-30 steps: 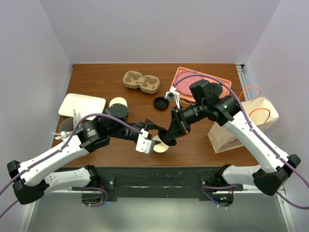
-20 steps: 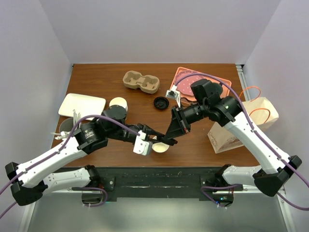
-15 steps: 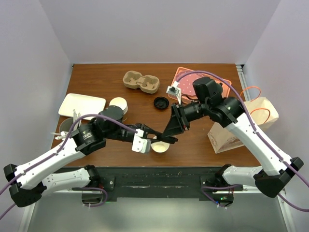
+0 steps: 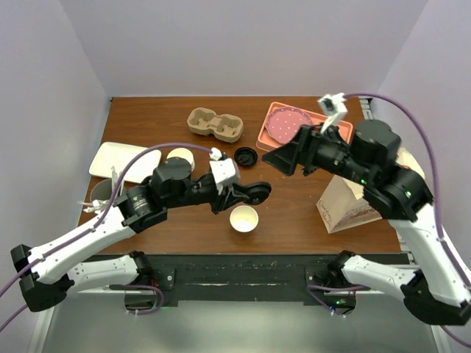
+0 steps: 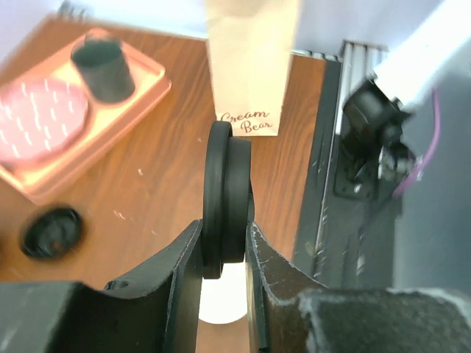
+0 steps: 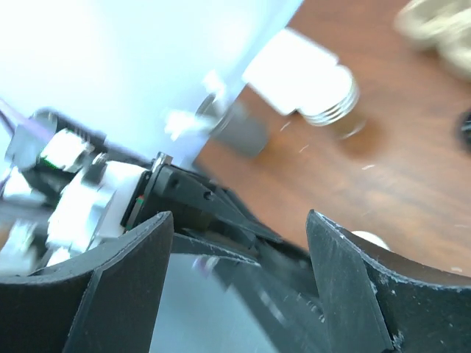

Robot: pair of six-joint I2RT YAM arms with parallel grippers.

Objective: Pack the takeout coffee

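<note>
The takeout coffee's paper cup (image 4: 243, 218) stands upright on the table near the front edge, its top open and its lid off. My left gripper (image 4: 249, 193) hovers just behind the cup and is shut on a round black lid (image 4: 258, 193), gripped on edge. In the left wrist view that lid (image 5: 227, 187) is pinched between the fingers of the left gripper (image 5: 224, 234), with the cup's white mouth (image 5: 221, 300) below. My right gripper (image 4: 275, 159) is raised to the right of centre, open and empty. In its own view the right gripper (image 6: 239, 224) looks onto the left arm.
A second black lid (image 4: 245, 156) lies mid-table. The brown pulp carrier (image 4: 215, 125) sits at the back, with a pink tray (image 4: 263, 140) to its right. A paper bag (image 4: 344, 206) stands at the right. A white plate (image 4: 121, 159) and stacked white cups (image 4: 180, 157) are on the left.
The right gripper opened and drew back up and to the right. The left gripper closed on the black lid and took it from the right gripper in mid-air.
</note>
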